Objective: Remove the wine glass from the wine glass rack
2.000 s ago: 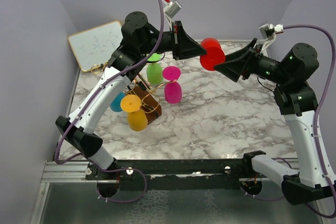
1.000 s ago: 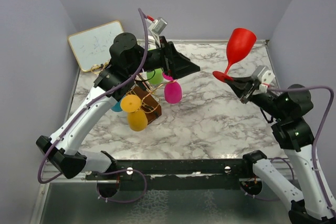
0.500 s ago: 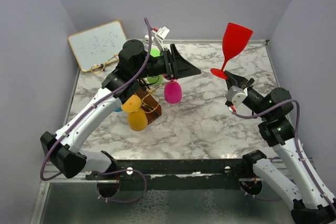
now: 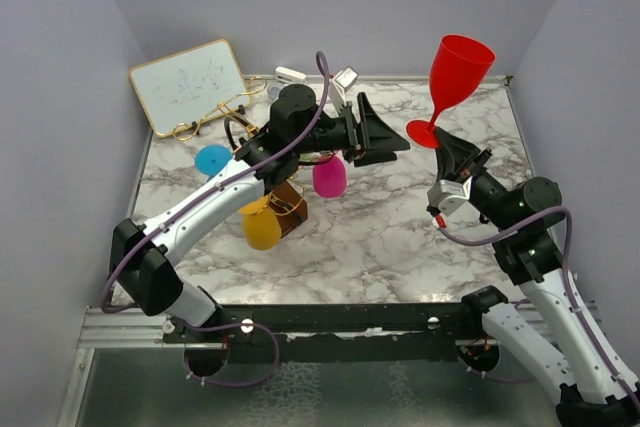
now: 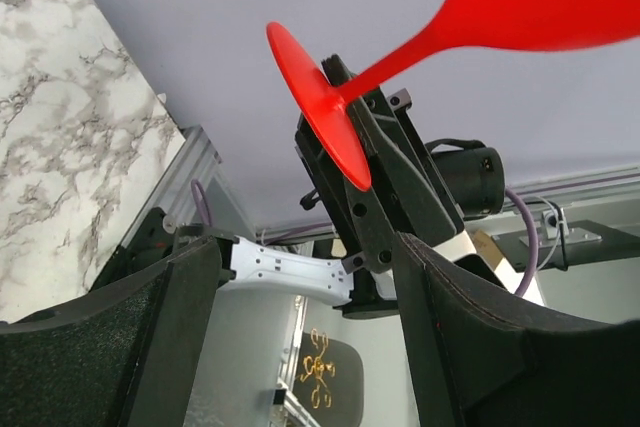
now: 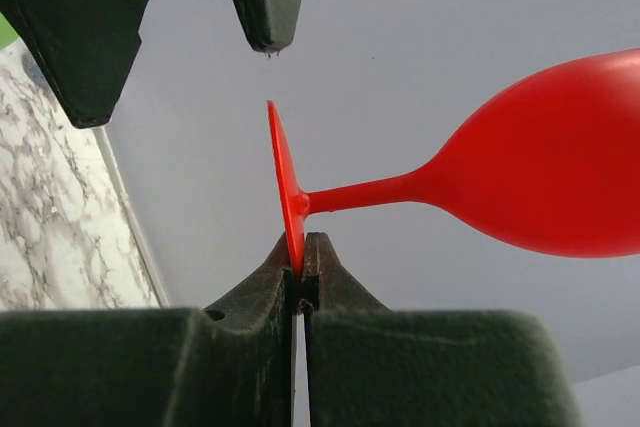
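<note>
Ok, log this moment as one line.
right fingers: shut on red wine glass foot | glass: bowl up, clear of rack | left fingers: open, near foot, not touching

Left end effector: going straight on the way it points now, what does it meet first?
The left end effector would most likely meet the foot of the red wine glass first: it sits dead ahead in the left wrist view, pinched by the right end effector. The gap's depth is unclear.
</note>
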Robot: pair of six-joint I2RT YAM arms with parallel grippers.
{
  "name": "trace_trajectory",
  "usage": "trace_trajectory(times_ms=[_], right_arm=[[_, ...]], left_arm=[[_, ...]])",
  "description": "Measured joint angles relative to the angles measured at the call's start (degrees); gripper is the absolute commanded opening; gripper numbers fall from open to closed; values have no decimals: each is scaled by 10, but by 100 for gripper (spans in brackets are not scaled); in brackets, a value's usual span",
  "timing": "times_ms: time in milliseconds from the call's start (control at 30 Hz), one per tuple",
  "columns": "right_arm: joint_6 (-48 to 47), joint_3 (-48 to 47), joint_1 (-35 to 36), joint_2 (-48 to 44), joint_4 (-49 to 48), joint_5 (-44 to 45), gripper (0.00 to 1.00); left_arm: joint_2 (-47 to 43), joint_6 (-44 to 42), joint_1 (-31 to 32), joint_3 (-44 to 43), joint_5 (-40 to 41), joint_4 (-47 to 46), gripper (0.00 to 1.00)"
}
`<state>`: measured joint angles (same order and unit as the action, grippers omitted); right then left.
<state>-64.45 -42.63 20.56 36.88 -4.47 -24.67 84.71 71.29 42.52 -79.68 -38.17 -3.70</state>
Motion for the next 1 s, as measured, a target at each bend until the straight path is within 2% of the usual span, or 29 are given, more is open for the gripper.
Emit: trace_trajectory(times_ms=[233,500,567,733,767,833,900,1000], right_arm=[[-16,12,1,-22,1,0,1],[-24,17,7,-31,2,0,1],[-25,17,9,-31,1,0,1],[-28,19,12,-31,7,3,1],[-32,21,12,-31,9,5,6],[-41,23,13,-30,6,7,22],[-37,24,13,-30,7,9,35],[-14,24,14,-30,10,13,42]], left_arm=[[26,28,1,-19,8,-27,67],[70,36,12,-75,11,-35,49],[81,36,16,-86,11,-35,39],[97,42,22,-94,9,-39,0],[97,49,22,-94,10,-40,0],[97,64,21,-95,10,-40,0],[97,66,21,-95,11,-40,0],[92,35,21,-96,15,-27,0]])
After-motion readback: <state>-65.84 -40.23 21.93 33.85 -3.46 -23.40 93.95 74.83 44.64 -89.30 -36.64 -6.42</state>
